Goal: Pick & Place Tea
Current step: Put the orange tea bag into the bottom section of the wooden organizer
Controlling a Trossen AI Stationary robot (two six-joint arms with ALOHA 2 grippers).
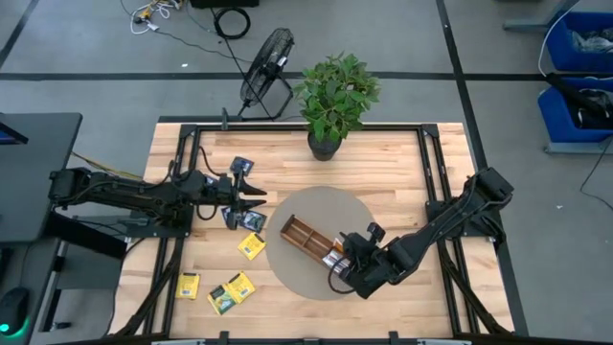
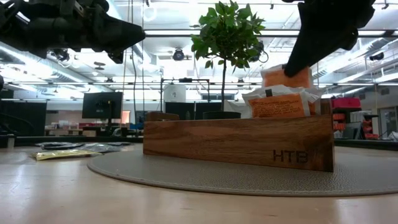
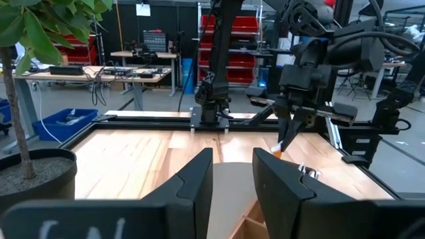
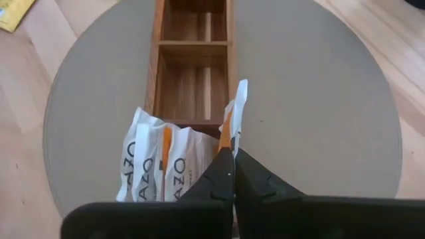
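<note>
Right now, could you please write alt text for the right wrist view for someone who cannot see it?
The right gripper, shut on an orange-and-white tea sachet, holds it above the wooden tray. Several matching sachets fill the nearest compartment; the tray sits on a round grey mat.

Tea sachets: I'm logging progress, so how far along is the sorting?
Done: several orange-and-white sachets stand in the wooden tray's end compartment. In hand: the right gripper, fingers shut, holds another sachet at that compartment. Left: yellow sachets and dark ones lie on the table; the left gripper hovers there, holding nothing visible.
</note>
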